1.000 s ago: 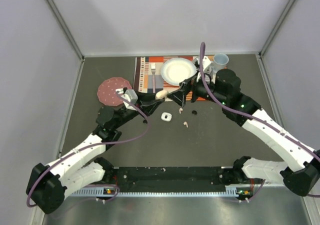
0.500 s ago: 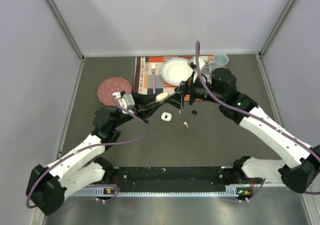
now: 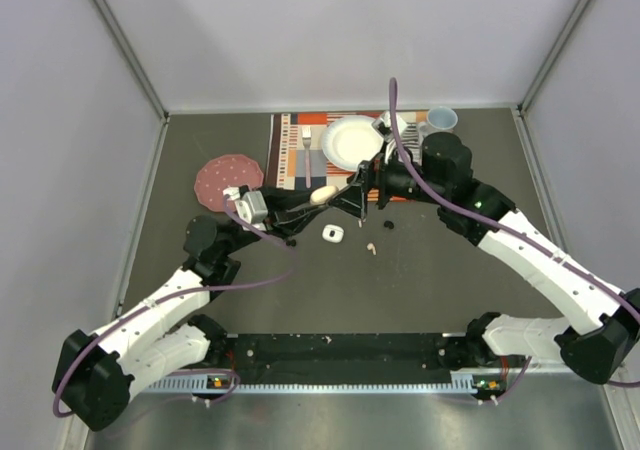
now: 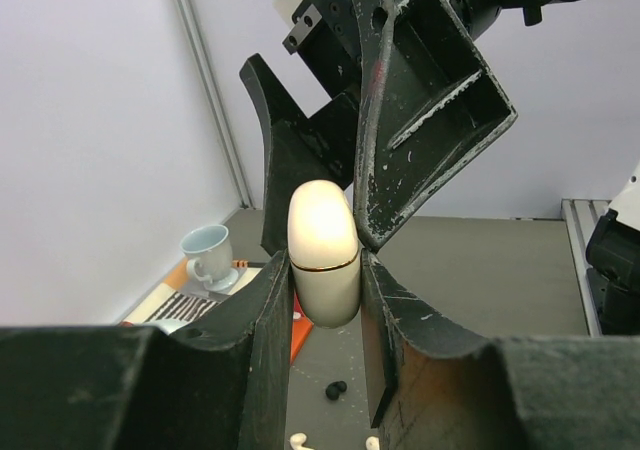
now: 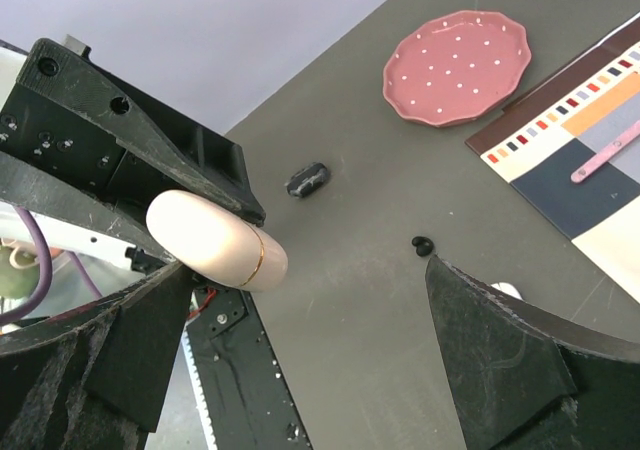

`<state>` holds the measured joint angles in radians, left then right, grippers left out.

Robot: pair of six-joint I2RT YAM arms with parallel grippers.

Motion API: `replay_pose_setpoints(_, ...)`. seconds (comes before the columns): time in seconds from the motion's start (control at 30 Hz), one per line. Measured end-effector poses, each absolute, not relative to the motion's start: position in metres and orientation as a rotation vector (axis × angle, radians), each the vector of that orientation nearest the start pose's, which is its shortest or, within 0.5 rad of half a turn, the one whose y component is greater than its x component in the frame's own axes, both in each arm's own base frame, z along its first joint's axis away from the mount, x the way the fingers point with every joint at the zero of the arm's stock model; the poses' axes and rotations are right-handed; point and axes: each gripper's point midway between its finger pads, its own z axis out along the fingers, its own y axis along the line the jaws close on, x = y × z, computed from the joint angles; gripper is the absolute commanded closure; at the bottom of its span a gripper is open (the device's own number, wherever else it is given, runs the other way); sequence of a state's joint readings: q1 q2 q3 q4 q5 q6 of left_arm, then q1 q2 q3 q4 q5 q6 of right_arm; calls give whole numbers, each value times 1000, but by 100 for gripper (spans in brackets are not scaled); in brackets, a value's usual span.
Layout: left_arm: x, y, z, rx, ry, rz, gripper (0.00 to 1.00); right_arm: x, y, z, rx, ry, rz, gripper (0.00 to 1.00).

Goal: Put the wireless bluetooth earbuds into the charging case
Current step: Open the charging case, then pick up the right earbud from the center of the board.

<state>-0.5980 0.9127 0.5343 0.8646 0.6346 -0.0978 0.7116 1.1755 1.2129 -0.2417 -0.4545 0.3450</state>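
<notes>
My left gripper (image 3: pixel 315 198) is shut on a pale pink charging case (image 3: pixel 322 194) with a gold seam and holds it above the table, lid closed; the left wrist view shows the case (image 4: pixel 323 252) clamped between my fingers. My right gripper (image 3: pixel 362 195) is open, and one finger rests against the case's lid end (image 5: pixel 215 240). On the table lie a pale pink earbud (image 3: pixel 371 248), a black earbud (image 3: pixel 388 225) (image 4: pixel 335 389) and another black earbud (image 5: pixel 422 243). Two pale buds (image 4: pixel 296 439) show at the bottom edge of the left wrist view.
A small white case (image 3: pixel 333 233) lies on the table below the grippers. A black oblong object (image 5: pixel 308 179) lies to its left. A striped placemat (image 3: pixel 290 150) holds a white plate (image 3: pixel 352 140) and a cup (image 3: pixel 440 120). A pink dotted plate (image 3: pixel 225 180) sits left.
My right gripper has moved left and closed in on the case's lid end. My left gripper, still holding the case, has shifted slightly back and left.
</notes>
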Motion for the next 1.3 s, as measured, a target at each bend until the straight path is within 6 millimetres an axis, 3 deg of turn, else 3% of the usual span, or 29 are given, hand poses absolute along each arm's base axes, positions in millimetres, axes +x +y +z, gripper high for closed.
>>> replay_pose_setpoints(0.6, 201, -266, 349, 859, 902, -938, 100, 226, 314, 345, -640, 1800, 1209, 1)
replay_pose_setpoints(0.9, 184, -275, 331, 949, 908, -1005, 100, 246, 309, 373, -533, 1704, 1234, 1)
replay_pose_setpoints(1.13, 186, -271, 326, 920, 927, -987, 100, 254, 306, 375, -487, 1702, 1210, 1)
replay_pose_setpoints(1.3, 190, -262, 330, 861, 931, -948, 100, 284, 282, 369, -323, 1748, 1116, 1)
